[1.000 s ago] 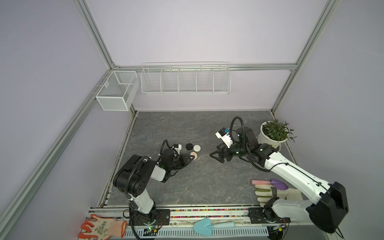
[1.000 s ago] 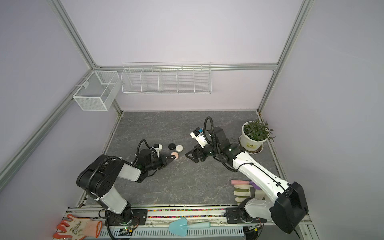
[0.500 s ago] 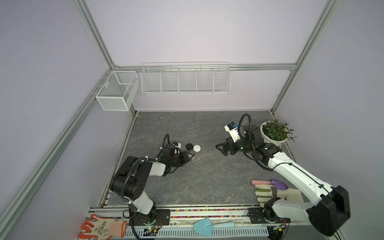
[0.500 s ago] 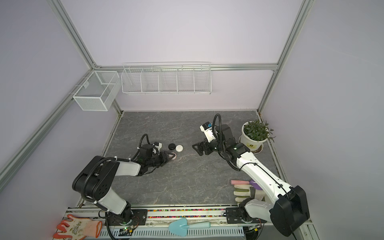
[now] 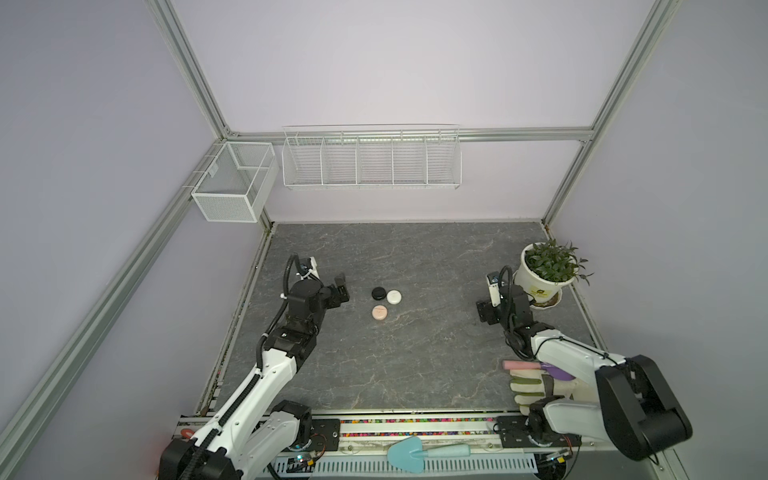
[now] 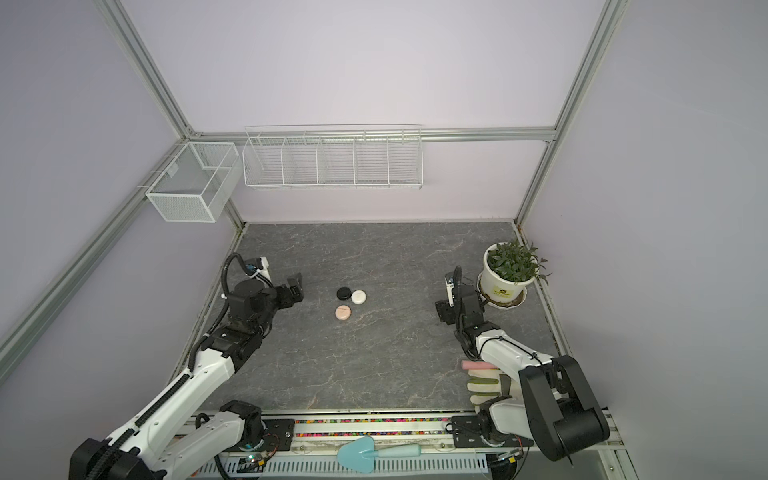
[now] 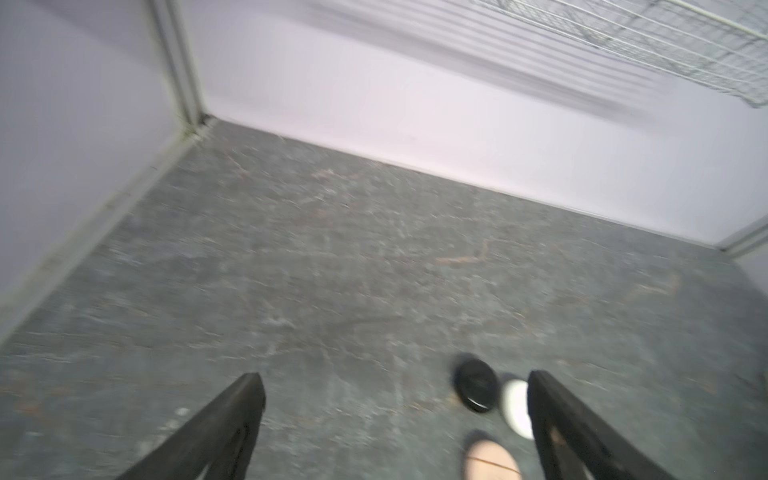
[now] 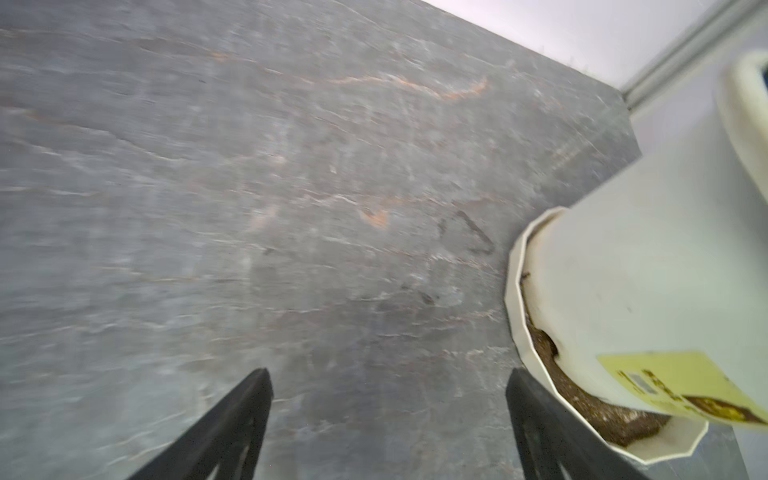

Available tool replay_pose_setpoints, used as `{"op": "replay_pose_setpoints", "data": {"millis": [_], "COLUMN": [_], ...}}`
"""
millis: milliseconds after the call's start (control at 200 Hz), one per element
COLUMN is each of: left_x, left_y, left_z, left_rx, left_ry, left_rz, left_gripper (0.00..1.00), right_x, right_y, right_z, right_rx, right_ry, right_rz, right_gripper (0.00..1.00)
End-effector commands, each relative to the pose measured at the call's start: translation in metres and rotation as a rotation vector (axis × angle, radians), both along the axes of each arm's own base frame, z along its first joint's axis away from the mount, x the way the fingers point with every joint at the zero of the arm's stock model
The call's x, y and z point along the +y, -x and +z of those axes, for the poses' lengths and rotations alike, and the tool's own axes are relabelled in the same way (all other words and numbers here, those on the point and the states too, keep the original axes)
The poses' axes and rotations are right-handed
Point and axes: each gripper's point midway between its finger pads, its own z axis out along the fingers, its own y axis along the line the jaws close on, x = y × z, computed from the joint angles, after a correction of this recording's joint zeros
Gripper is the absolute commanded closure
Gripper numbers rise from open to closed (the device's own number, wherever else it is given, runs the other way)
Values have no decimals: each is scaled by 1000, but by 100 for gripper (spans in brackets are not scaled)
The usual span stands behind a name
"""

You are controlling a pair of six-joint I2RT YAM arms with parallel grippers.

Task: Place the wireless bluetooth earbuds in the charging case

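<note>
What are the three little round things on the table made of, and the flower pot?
The black case, white case and pink case look like smooth plastic: even colour, a soft glint on the black one. The flower pot looks like matte white plastic, perhaps ceramic: plain, dull wall.

Both top views look steeply down from high above the near edge, taking in the whole tabletop and the back wall. The left wrist camera skims low toward the far left corner, sharing the black case with them; the right wrist camera crowds the plant pot at the right edge.
</note>
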Motion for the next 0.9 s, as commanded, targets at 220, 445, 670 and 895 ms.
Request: {"op": "replay_pose_setpoints", "data": {"millis": [220,445,670,895], "left_x": [59,67,66,67], "left_y": [-51,-56,-64,-64], "left_z": [-69,-78,-83,-82], "left_rx": [22,-108,-85,-101], "left_ry": [-202,-195,-193,-194], "left_rz": [63,117,100,103], "left_gripper": [7,6,1,1], "right_x": [-31,-34,-45,-49], "right_y": [-39,-40,-41,-45], "right_z": [35,33,18,19], "right_rx": [-262,-253,-250,-256], "right_ry": [-138,-149,-202,-224], "right_rz": [-27,-36,-61,-71], "right_gripper": [10,11,11,11]}}
